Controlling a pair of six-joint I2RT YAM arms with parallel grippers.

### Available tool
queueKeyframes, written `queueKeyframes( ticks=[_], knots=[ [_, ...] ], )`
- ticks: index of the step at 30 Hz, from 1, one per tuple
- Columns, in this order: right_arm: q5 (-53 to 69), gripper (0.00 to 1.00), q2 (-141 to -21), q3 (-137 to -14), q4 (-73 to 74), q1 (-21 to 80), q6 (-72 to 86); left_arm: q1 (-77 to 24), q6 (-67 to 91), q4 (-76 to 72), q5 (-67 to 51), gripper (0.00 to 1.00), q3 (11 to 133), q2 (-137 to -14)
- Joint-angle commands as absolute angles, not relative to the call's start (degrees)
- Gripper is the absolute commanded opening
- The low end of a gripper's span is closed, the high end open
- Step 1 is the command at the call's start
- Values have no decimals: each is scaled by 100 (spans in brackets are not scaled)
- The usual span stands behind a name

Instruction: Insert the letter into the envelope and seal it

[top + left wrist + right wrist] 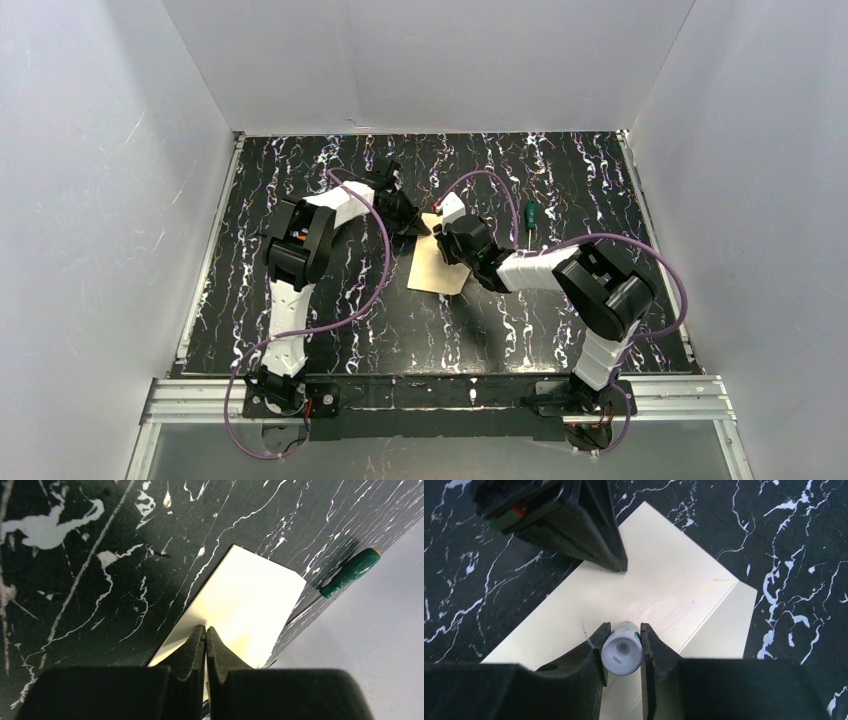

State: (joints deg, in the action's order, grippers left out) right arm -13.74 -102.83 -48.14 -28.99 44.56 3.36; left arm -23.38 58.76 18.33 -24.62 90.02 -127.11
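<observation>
Envelope [674, 575] lies under closed left fingers [599, 535] and right fingers [591, 652] gripping tube [622, 653].

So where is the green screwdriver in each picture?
Top external: the green-handled screwdriver lies right of centre, right of the flat cream paper envelope.
Left wrist: the screwdriver is upper right, past the envelope's far corner.
Right wrist: not in it.
Shared landmark: the envelope, seen in all three views.
</observation>
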Motion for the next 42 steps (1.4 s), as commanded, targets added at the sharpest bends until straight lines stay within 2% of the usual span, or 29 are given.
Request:
queueKeyframes(
  ticks=[1, 14, 23, 29, 42],
  knots=[
    [-1002, 1, -9964, -4330, -2276, 4713, 220, -2306, 5890, 2358, -1767, 0, 8895, -13021],
    [-445, 1, -9546, -4033, -2215, 4895, 19, -2310, 6047, 2393, -1553, 0, 8798, -13008],
    [-2062, 1, -10264, -4501, -2215, 4879, 83, -2312, 5866, 2406, -1725, 0, 8883, -13041],
    [-2639, 1, -10554, -4872, -2076, 4841, 145, -2311, 5814, 2444, -1783, 0, 8953, -13074],
    [-1358, 1, -9844, -4542, -1686, 5351, 277, -2303, 5921, 2477, -1714, 0, 8989, -13104]
  ],
)
